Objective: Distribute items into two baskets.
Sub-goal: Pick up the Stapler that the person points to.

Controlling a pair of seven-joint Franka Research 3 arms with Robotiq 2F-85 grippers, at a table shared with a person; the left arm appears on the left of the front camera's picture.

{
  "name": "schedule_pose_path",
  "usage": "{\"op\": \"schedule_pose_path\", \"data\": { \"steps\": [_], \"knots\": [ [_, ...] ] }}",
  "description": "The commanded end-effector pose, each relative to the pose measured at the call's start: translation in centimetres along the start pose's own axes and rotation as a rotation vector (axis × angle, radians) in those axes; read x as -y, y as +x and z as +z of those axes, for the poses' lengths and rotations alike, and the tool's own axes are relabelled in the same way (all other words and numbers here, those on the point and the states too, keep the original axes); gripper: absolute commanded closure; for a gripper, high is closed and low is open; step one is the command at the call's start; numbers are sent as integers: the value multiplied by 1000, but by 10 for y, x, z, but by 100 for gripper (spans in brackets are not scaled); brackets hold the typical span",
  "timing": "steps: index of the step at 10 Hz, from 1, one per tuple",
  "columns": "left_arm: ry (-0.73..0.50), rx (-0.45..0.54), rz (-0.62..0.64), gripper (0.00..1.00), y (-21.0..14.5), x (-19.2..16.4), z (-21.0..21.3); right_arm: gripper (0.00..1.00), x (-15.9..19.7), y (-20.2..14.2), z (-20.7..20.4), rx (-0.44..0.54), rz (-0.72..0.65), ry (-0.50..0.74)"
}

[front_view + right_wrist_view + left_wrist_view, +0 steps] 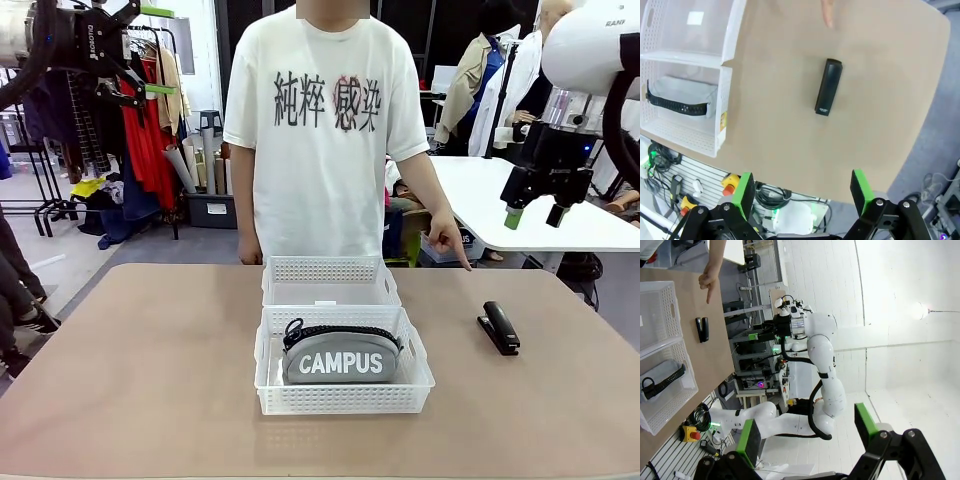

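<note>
The grey fabric CAMPUS zip pouch [341, 357] lay half-hidden inside the near white lattice plastic basket [343, 398]. The small black stapler [499, 328] lay at its 3 o'clock, where a person's hand [445, 232] pointed. The left gripper [158, 50] and right gripper [534, 216] gaped, empty.

"CAMPUS" on pouch [340, 366] (white letters), "純粹感染" on T-shirt [325, 175]

The front view looks across the bench [150, 350] from the robot's side, close and slightly downward, toward the person [325, 150] at the far edge. The left wrist view, rolled sideways and well back, faces the right arm [820, 340] and a white wall [910, 285]. The right wrist view looks steeply down from above. All three share the stapler [499, 328] and two baskets [340, 398].
</note>
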State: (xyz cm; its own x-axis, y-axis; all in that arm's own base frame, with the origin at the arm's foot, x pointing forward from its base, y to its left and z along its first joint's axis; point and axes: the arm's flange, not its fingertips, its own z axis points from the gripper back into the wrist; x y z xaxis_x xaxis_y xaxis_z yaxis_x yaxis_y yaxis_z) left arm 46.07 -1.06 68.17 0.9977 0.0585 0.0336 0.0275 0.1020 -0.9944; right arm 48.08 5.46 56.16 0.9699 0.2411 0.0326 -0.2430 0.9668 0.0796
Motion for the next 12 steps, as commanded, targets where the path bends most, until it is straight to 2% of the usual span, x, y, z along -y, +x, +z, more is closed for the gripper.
{"op": "schedule_pose_path", "data": {
  "steps": [1,2,3,4,6,8,12],
  "knots": [
    [-9,-2,6,0,-2,2,1,0,0,0,-1,1,0,0],
    [-9,-2,6,0,-2,2,1,0,8,9,-18,98,-50,-36],
    [-9,-2,6,0,-2,2,1,0,12,15,-39,144,-99,-85],
    [-9,-2,6,0,-2,2,1,0,16,17,-54,127,-114,-105],
    [-9,-2,6,0,-2,2,1,0,23,23,-83,161,-173,-99],
    [-9,-2,6,0,-2,2,1,0,32,19,-116,102,-156,-125],
    [-9,-2,6,0,-2,2,1,0,25,6,-177,105,-335,-119]
  ]
}}
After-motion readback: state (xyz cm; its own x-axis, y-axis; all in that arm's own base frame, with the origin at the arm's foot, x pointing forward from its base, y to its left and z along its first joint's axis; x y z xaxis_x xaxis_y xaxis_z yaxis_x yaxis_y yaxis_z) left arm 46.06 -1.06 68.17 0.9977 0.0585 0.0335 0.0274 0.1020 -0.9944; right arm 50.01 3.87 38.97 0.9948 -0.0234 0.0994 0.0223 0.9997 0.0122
